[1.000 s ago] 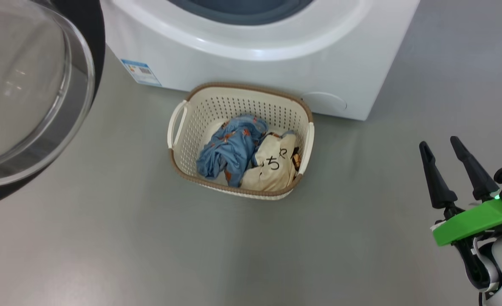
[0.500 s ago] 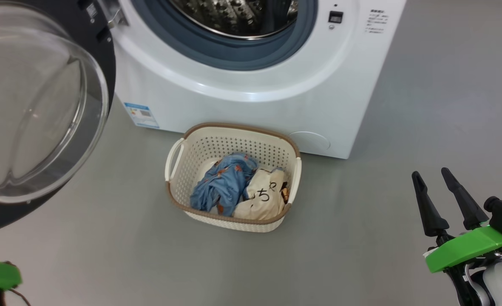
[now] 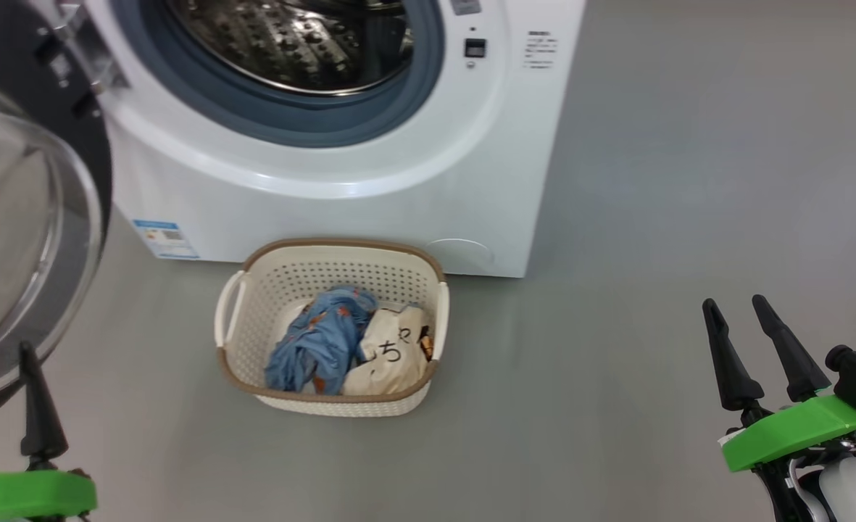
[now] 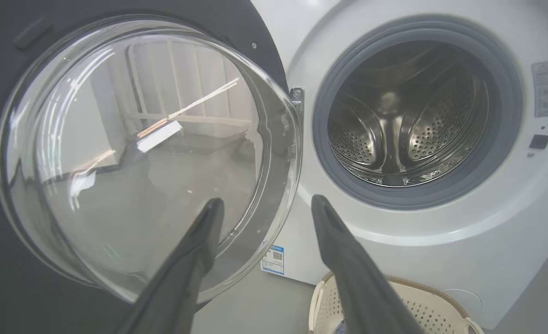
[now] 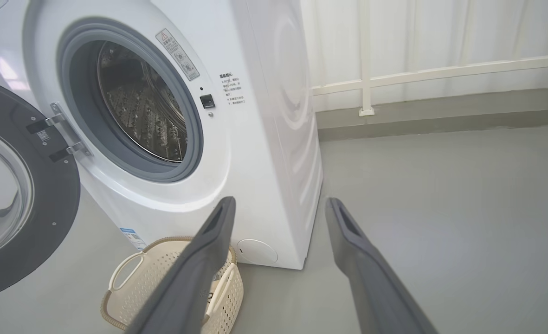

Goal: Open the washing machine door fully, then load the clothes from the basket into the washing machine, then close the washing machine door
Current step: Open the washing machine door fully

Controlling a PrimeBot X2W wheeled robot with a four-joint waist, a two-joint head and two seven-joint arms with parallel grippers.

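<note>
One white washing machine [image 3: 326, 210] is standing on the grey floor [image 3: 652, 254], its steel drum [image 4: 408, 120] showing inside the grey seal [image 4: 321, 120]. Its one washing machine door [image 4: 139, 153] is hanging swung out to the robot's left, with the glass bowl bulging toward the left wrist camera. One cream basket [image 3: 341, 244] is sitting on the floor just in front of the machine. Two clothes [image 3: 355, 362] are lying bunched in it side by side: a light blue garment [image 3: 315, 348] and a cream garment [image 3: 391, 355] with black characters. Two claws are showing. The left claw [image 4: 264, 204] is hanging with its fingers spread wide, holding nothing, near the door's lower edge and left of the basket. The right claw [image 3: 735, 304] is likewise standing wide and holding nothing, well apart from the basket, over bare floor to its right.
</note>
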